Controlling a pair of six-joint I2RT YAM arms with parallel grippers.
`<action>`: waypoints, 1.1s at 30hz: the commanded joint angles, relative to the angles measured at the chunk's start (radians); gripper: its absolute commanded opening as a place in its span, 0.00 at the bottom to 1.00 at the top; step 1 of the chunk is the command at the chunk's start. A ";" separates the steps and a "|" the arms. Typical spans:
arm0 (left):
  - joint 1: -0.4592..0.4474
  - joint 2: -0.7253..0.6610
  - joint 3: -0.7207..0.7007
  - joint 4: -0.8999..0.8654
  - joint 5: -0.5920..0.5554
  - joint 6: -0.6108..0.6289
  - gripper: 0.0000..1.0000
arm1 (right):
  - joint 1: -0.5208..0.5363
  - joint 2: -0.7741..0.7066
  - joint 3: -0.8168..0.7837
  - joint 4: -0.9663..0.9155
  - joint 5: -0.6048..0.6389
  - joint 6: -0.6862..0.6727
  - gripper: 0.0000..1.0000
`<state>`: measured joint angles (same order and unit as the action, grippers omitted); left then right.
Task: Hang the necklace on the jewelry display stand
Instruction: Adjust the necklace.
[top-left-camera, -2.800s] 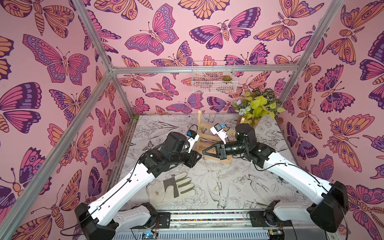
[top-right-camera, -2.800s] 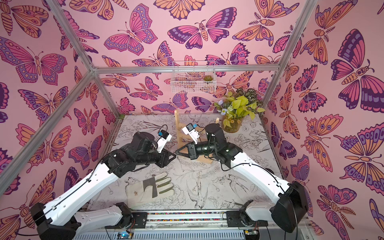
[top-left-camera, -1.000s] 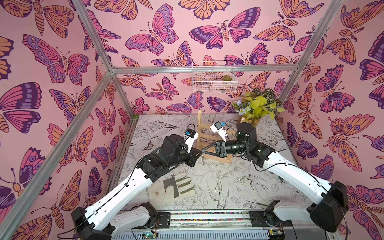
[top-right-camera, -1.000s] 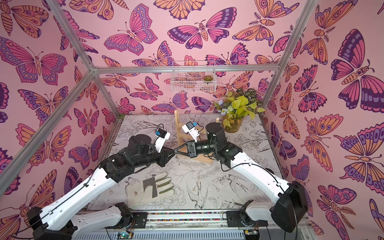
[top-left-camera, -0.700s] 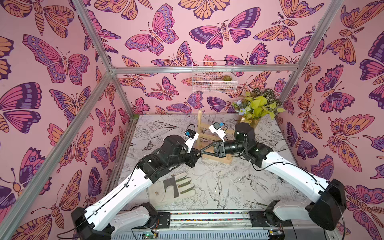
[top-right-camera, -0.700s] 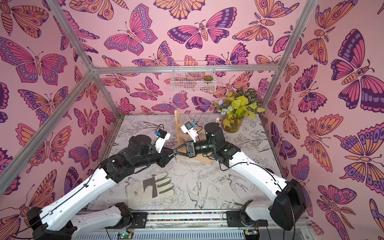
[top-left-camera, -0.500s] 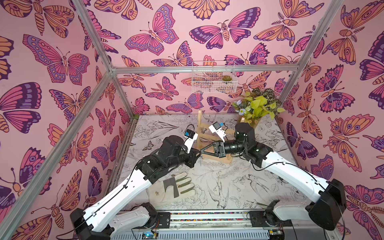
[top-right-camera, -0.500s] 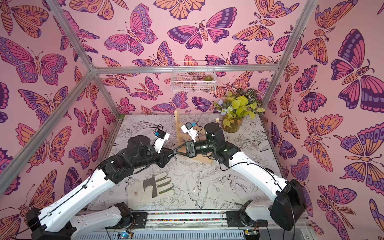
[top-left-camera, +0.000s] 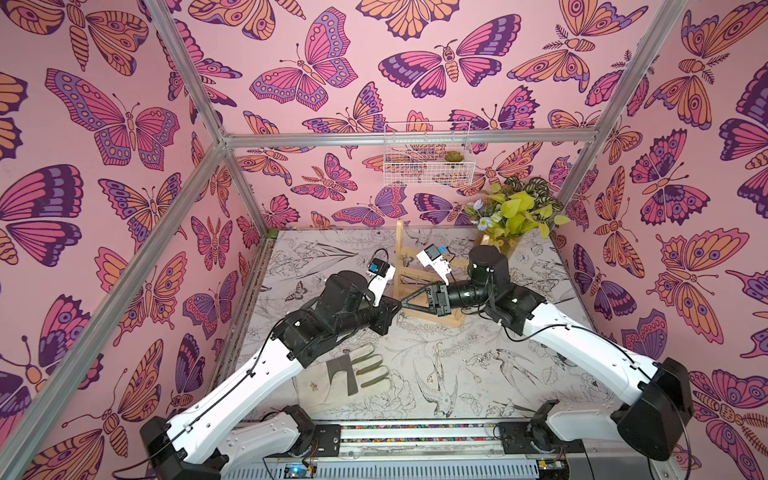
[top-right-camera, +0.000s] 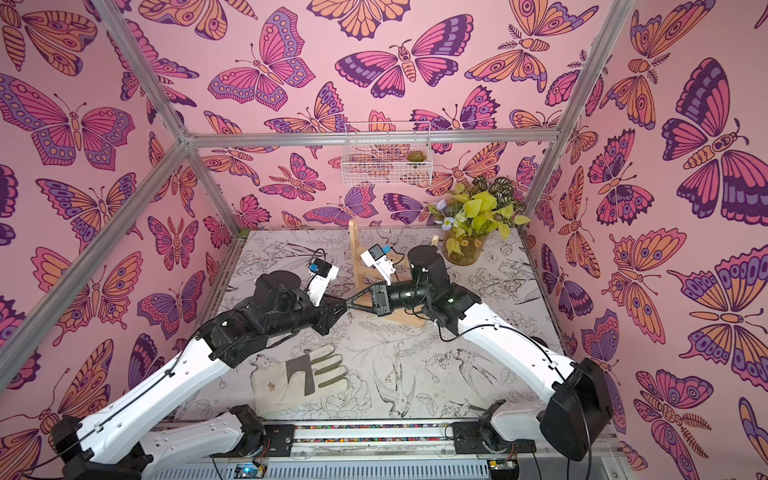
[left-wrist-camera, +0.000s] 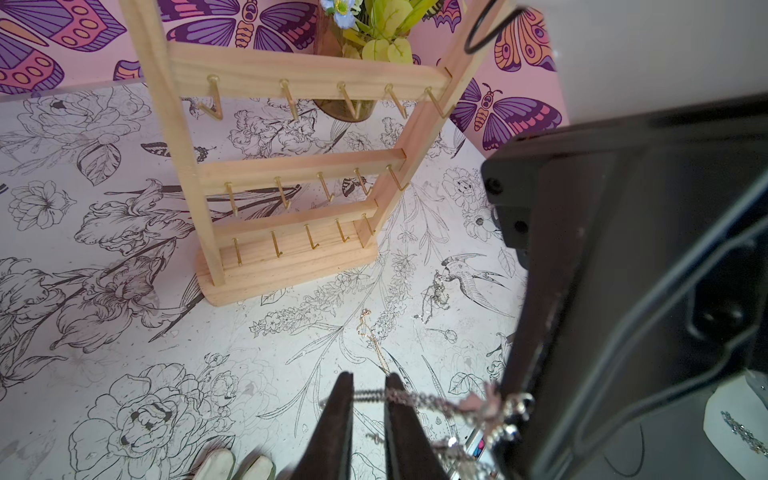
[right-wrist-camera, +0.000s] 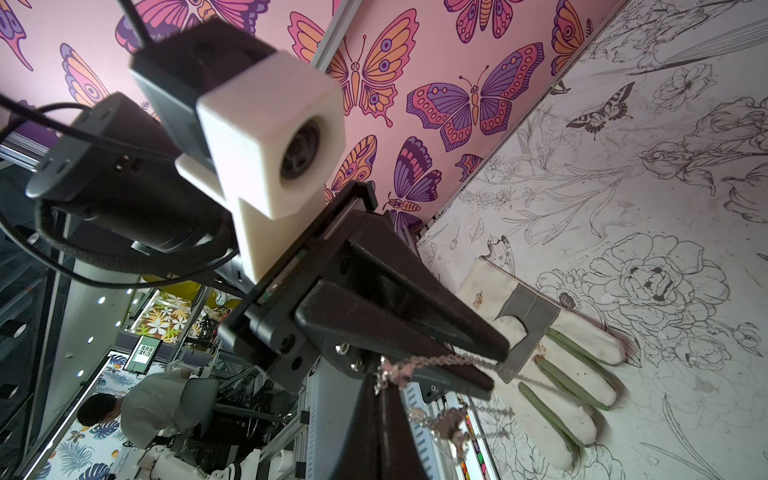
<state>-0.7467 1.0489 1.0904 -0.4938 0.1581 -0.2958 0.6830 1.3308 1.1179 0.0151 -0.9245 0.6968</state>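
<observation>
- The right gripper (top-left-camera: 404, 299) is fully closed. It pinches the necklace (left-wrist-camera: 436, 402), a thin silver chain with small pink pieces, close to its tip.
- The left gripper (left-wrist-camera: 369, 384) stands tip to tip with it. Its two fingers (left-wrist-camera: 338, 419) leave a narrow gap, and the chain runs across this gap near the tips. The gap is wider than the chain, so the chain does not look clamped there.
- In the right wrist view, the rest of the necklace hangs in loose loops under the right gripper, in the air above the table (top-left-camera: 519, 374).
- Both tips meet in front of the jewelry display stand (left-wrist-camera: 291, 168). The stand is upright on its flat base, toward the back of the table, and its three crossbars with gold hooks face the grippers. The necklace is apart from the hooks.
- A thin gold chain (left-wrist-camera: 370, 332) lies on the table between the stand's base and the left gripper.
- A pale work glove (top-left-camera: 353, 374) lies flat on the near side of the table, beside the left arm.
- A potted plant (top-left-camera: 515, 212) stands in the back right corner.
- A white wire basket (top-left-camera: 428, 162) hangs on the back wall above the stand.
</observation>
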 joint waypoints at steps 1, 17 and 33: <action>-0.005 -0.012 -0.007 0.005 0.015 0.013 0.17 | 0.003 -0.005 0.039 -0.024 0.029 -0.026 0.00; -0.005 -0.010 -0.003 -0.008 -0.008 0.012 0.16 | 0.001 -0.016 0.030 -0.035 0.055 -0.036 0.00; -0.007 0.000 -0.001 -0.004 -0.040 0.011 0.14 | 0.003 -0.024 0.010 -0.006 0.033 -0.014 0.00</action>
<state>-0.7475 1.0492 1.0904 -0.4950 0.1333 -0.2958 0.6830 1.3285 1.1233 -0.0078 -0.8837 0.6815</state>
